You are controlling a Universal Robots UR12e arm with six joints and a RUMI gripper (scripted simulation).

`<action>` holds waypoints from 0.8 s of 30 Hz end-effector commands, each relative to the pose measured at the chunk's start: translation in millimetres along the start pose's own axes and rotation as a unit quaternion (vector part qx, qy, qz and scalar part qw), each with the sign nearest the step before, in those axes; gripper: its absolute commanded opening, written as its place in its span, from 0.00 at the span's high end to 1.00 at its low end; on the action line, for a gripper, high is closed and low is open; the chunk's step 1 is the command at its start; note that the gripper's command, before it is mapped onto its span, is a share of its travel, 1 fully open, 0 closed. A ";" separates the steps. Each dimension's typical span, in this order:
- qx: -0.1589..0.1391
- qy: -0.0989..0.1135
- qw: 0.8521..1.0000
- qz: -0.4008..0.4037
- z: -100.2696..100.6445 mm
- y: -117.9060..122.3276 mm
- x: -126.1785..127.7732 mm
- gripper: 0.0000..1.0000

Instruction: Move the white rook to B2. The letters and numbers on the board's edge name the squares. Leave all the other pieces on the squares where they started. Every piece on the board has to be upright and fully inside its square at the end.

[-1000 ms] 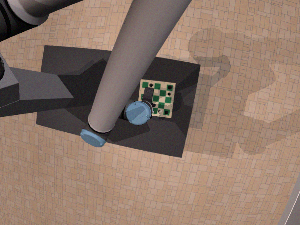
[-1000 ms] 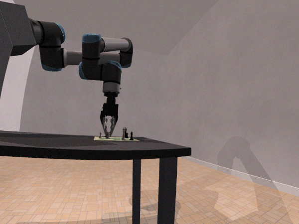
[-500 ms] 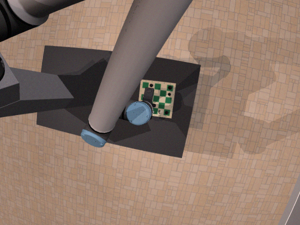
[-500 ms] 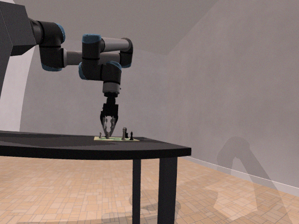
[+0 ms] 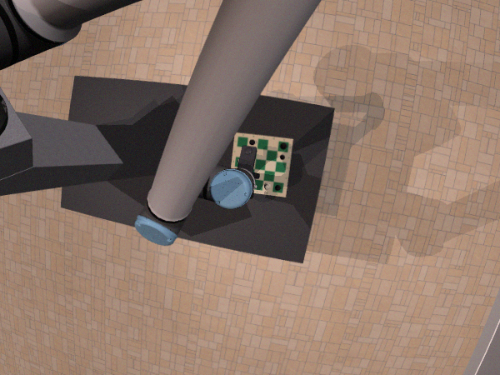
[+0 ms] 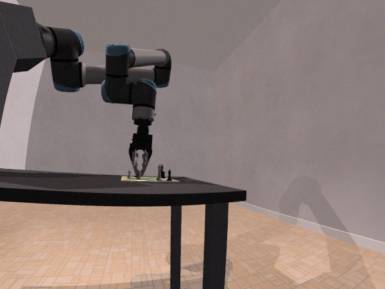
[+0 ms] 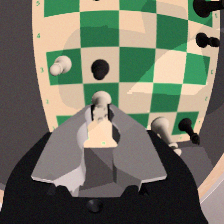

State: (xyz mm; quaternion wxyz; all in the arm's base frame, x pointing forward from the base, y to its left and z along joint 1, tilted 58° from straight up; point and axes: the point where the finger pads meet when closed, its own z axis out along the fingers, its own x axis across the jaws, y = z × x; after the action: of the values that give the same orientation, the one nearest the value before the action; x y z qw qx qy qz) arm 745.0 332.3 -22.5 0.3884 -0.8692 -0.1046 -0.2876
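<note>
My gripper (image 7: 100, 105) (image 6: 140, 171) (image 5: 248, 156) is shut on the white rook (image 7: 101, 101) (image 6: 138, 175), whose top shows between the fingertips. It holds the rook low over the left part of the green and cream chessboard (image 7: 137, 65) (image 6: 151, 179) (image 5: 263, 144). I cannot tell whether the rook's base touches the board. In the wrist view a black pawn (image 7: 100, 69) stands one square ahead of the rook and a white pawn (image 7: 60, 65) stands to its left. The arm hides the rook in the overhead view.
A white piece (image 7: 162, 127) and a black piece (image 7: 187, 129) stand at the board's lower right in the wrist view, and two black pieces (image 7: 204, 7) (image 7: 205, 40) at its upper right. The board lies on a dark table (image 6: 96, 189) (image 5: 271, 233) near its edge.
</note>
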 end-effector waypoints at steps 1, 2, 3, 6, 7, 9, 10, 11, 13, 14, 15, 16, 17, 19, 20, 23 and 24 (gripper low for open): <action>0.000 0.000 1.000 0.000 -0.4 0.1 0.3 1.00; 0.000 0.000 1.000 0.000 -0.4 0.1 0.3 1.00; 0.000 0.000 1.000 0.000 -0.4 0.1 0.3 1.00; 0.000 0.000 1.000 0.000 -0.4 0.1 0.3 1.00; 0.000 0.000 1.000 0.000 -0.4 0.1 0.3 1.00; 0.000 0.000 1.000 0.000 -0.4 0.1 0.3 1.00; 0.000 0.000 1.000 0.000 -0.4 0.1 0.3 1.00; 0.000 0.000 1.000 0.000 -0.4 0.1 0.3 1.00; 0.000 0.000 1.000 0.000 -0.4 0.1 0.3 0.96; 0.000 0.000 1.000 0.000 -0.4 0.1 0.3 0.96; 0.000 0.000 1.000 0.000 -0.4 0.1 0.3 0.91; 0.000 0.000 1.000 0.000 -0.4 0.1 0.3 0.91; 0.000 0.000 1.000 0.000 -0.4 0.1 0.3 0.91; 0.000 0.000 1.000 0.000 -0.4 0.1 0.3 0.87; 0.000 0.000 1.000 0.000 -0.4 0.1 0.3 0.87; 0.000 0.000 1.000 0.000 -0.4 0.1 0.3 0.82; 0.000 0.000 1.000 0.000 -0.4 0.1 0.3 0.82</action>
State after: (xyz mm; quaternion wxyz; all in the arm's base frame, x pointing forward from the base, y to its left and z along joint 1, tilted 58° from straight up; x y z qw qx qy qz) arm 745.0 332.3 -22.5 0.3884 -0.8692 -0.1046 -0.2876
